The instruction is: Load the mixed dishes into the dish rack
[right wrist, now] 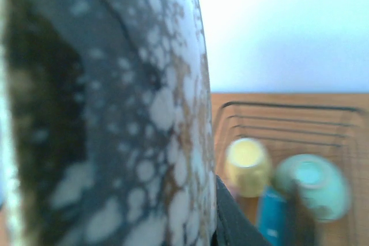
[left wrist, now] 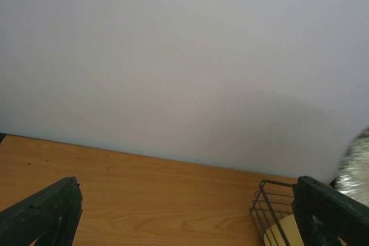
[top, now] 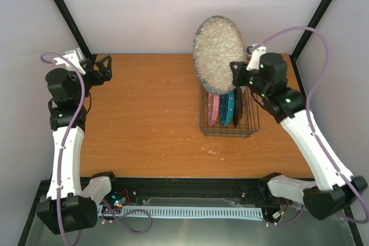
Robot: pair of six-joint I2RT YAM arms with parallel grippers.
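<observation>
My right gripper (top: 237, 72) is shut on the right edge of the grey speckled plate (top: 218, 55), holding it upright on edge above the dish rack (top: 229, 129). A pink plate (top: 214, 109), a teal plate (top: 227, 108) and a dark-rimmed plate (top: 238, 110) stand in the rack. In the right wrist view the speckled plate (right wrist: 115, 113) fills the left, one dark finger (right wrist: 230, 220) presses its rim, and a yellow mug (right wrist: 247, 165) and a mint-green bowl (right wrist: 311, 182) lie in the rack (right wrist: 277, 116). My left gripper (top: 104, 67) is open and empty at the far left back.
The wooden table (top: 144, 119) ends at a white back wall. In the left wrist view the rack's corner (left wrist: 268, 203) and the yellow mug show at the lower right, and the speckled plate's edge (left wrist: 354, 168) shows above them.
</observation>
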